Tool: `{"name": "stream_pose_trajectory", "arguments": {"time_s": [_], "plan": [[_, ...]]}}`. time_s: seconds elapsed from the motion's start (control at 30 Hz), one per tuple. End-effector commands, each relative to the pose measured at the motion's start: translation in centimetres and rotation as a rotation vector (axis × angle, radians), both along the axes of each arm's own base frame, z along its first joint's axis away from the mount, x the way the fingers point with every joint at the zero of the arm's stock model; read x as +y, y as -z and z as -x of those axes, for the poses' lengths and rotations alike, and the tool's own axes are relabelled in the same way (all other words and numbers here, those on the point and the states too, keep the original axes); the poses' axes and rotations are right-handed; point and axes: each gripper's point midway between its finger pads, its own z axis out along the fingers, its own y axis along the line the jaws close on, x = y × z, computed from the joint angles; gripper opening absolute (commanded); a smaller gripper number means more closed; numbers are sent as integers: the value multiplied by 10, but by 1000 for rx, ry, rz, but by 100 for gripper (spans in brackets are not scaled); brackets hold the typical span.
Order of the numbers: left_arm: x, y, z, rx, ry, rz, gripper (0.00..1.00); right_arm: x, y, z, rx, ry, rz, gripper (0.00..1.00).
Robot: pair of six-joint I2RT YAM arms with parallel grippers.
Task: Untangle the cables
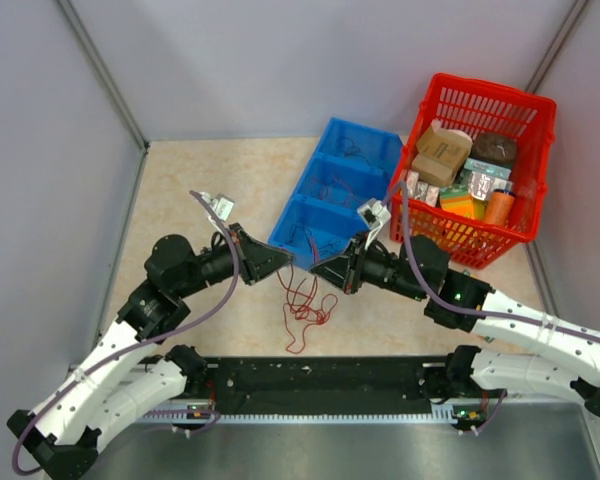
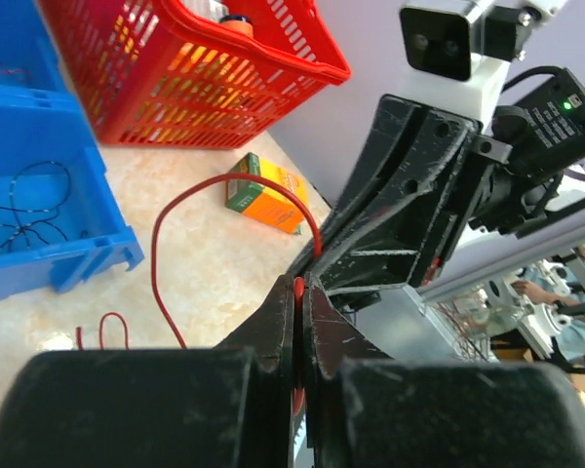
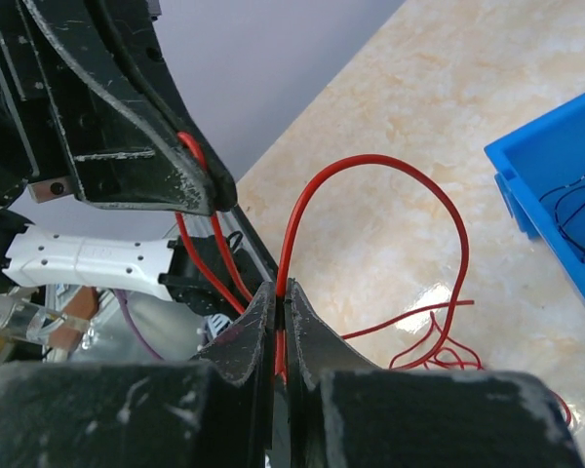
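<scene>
The red cable (image 1: pixel 302 305) lies in a loose tangle of loops on the table, just below where my two grippers meet tip to tip. My left gripper (image 1: pixel 292 262) is shut on a strand of it, and red shows pinched between the jaws (image 2: pixel 298 285). My right gripper (image 1: pixel 316 268) is also shut on the red cable (image 3: pixel 370 161), which arcs up out of its tips (image 3: pixel 281 285) and falls back to the tangle. Thin dark cables (image 1: pixel 318 238) lie inside the blue tray, and show in the wrist views as dark cables (image 2: pixel 19 210) and dark cables (image 3: pixel 575 205).
A blue tray (image 1: pixel 372 138) with three compartments sits just behind the grippers. A red basket (image 1: pixel 490 88) full of packaged goods stands at the back right. A small orange and green box (image 2: pixel 263 193) lies on the table by the basket. Grey walls enclose the table.
</scene>
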Motion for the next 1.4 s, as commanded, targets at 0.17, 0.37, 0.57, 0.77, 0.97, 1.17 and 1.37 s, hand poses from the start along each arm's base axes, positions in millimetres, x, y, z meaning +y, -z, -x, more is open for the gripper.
{"name": "stream_pose_trajectory", "arguments": {"time_s": [0.17, 0.37, 0.57, 0.77, 0.97, 1.17, 1.37], "plan": [[-13, -12, 18, -42, 144, 86, 0, -5, -44, -16, 217, 126, -222, 0], [-22, -4, 16, -5, 191, 74, 0, 8, -61, -9, 316, 64, -325, 0], [-25, 2, 17, 5, 207, 65, 2, 11, -71, -8, 320, 47, -346, 0], [-28, 3, 25, 6, 263, 77, 12, 13, -68, -14, 315, 64, -333, 0], [-30, 6, 31, 9, 295, 70, 10, 5, -77, -22, 300, 97, -359, 0], [-34, 15, 32, 36, 317, 47, 14, 10, -84, -24, 302, 91, -373, 0], [-35, 17, 35, 29, 332, 31, 18, 2, -87, -32, 293, 134, -366, 0]]}}
